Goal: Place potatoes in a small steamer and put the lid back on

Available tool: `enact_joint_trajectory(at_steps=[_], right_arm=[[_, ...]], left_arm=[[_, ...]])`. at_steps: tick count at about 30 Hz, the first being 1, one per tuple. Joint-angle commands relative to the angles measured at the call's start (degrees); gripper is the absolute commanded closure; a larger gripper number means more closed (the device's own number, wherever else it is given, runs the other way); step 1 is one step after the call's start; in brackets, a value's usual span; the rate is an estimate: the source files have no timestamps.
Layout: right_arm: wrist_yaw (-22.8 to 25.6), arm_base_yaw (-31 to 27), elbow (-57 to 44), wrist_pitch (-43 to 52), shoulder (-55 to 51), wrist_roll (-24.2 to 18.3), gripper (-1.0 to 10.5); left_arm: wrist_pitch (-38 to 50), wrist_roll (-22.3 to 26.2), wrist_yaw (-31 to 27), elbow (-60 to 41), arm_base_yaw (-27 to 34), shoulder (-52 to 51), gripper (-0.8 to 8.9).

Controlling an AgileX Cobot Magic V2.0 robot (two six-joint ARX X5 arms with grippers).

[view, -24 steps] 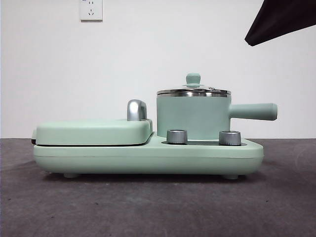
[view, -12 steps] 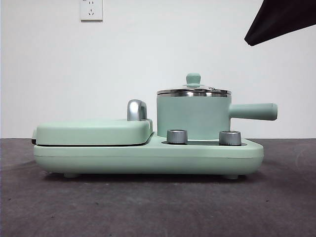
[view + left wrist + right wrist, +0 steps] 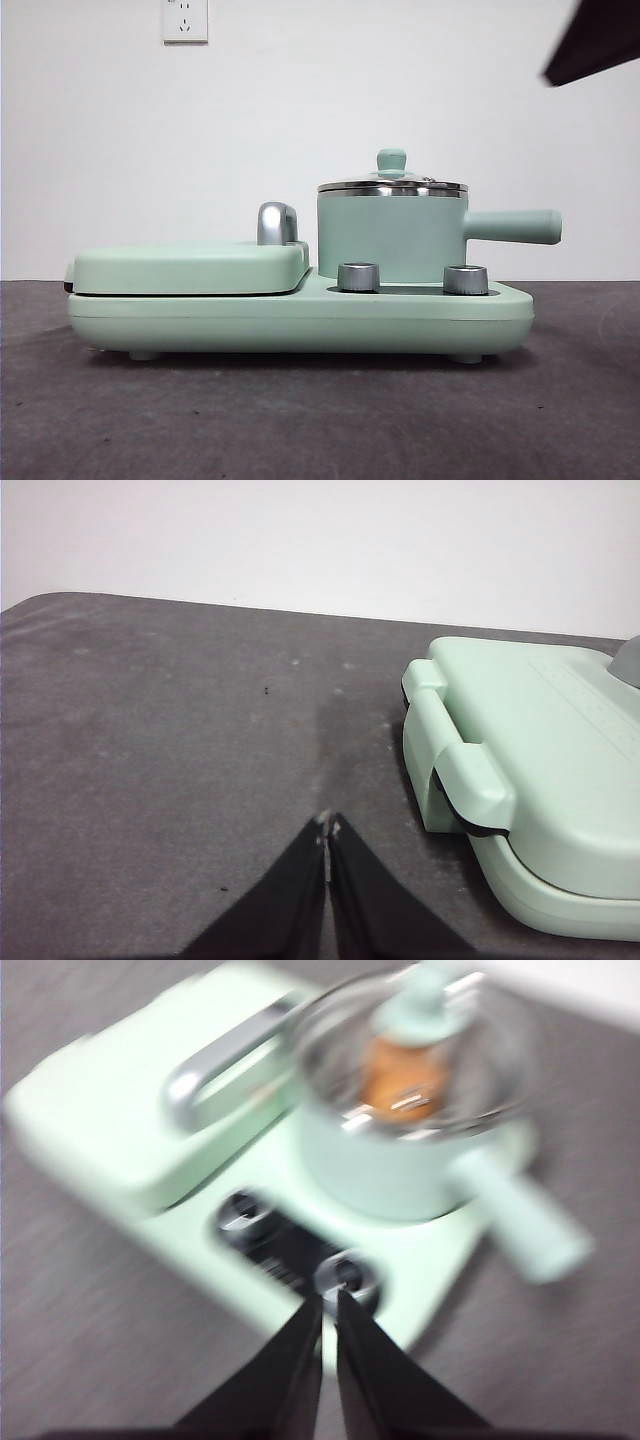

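Front view shows me the small steamer [image 3: 392, 238] seated on the mint cooker base [image 3: 300, 318], just right of the closed grill plate [image 3: 190, 267], with the lid [image 3: 392, 184] sitting level on its steel rim. From my right wrist camera I look down through the glass at an orange-brown lump inside the steamer, which I take to be the potatoes [image 3: 402, 1078]. So I judge both steps done: potatoes in, lid on. All that seems left is to clear the arms.

My right gripper [image 3: 329, 1300] hangs above the control knobs [image 3: 342, 1274] in front of the steamer, jaws pressed nearly together and holding nothing. My left gripper [image 3: 327, 825] waits over bare table [image 3: 180, 740], well off to the grill plate's far side from the steamer, jaws closed together and empty.

The right wrist picture is smeared, so I cannot tell how many potatoes lie inside or whether the lid seats all the way round. Level with the steamer, its wall hides the contents entirely. Only a dark arm tip [image 3: 598, 40] shows high above the steamer's handle.
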Motion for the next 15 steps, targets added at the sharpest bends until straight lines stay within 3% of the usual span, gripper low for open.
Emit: enact_joint_trajectory(at_steps=[1,8,15], right_arm=[[0.37,-4.66,-7.39,5.73,-7.08,-2.56,9.3],[2.54,-17.29,-24.72,13.25,-25.18,-4.61,9.3],[2.95,-21.24,-32.83,13.29,-36.59,-6.10,9.3]], left_arm=[[0.76,0.09,0.02,-1.14,-0.02,-0.04,8.08],[0.87,0.09,0.04,-1.14,-0.02,-0.04,8.08],[0.87,0.11,0.04,-1.14,-0.02,-0.04,8.08]])
